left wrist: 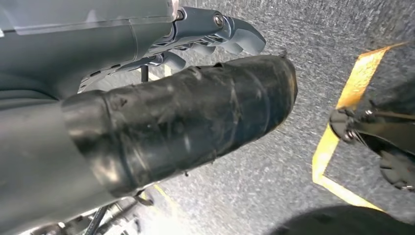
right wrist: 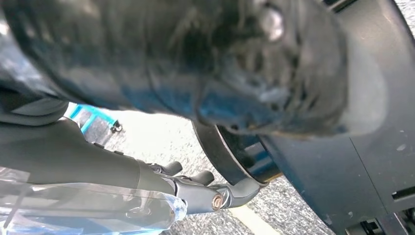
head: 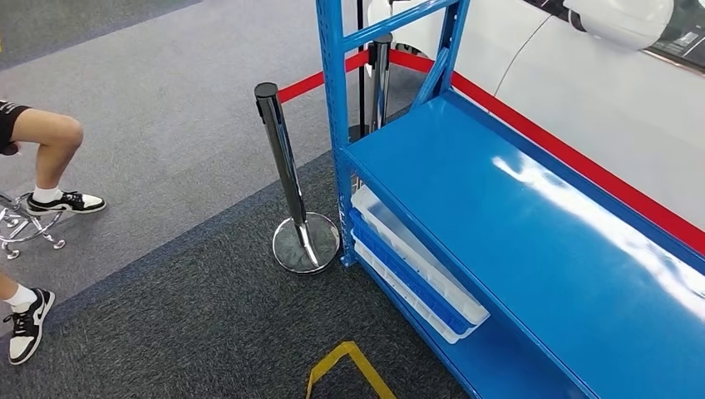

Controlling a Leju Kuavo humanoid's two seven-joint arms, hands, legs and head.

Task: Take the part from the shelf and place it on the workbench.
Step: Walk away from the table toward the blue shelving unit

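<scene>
both hands hang empty over the carpet point(left wrist: 274, 186), left hand point(left wrist: 205, 34) and right hand point(right wrist: 195, 188) with loosely spread fingers; no part lies on the blue shelf point(head: 499, 224).

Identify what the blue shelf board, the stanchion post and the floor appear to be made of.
Blue shelf board: seemingly painted metal, glossy, with white glare streaks. Upright silver stanchion post: polished chrome-like metal, mirroring its surroundings. Grey floor: looks like short-pile carpet, matte and speckled.
</scene>
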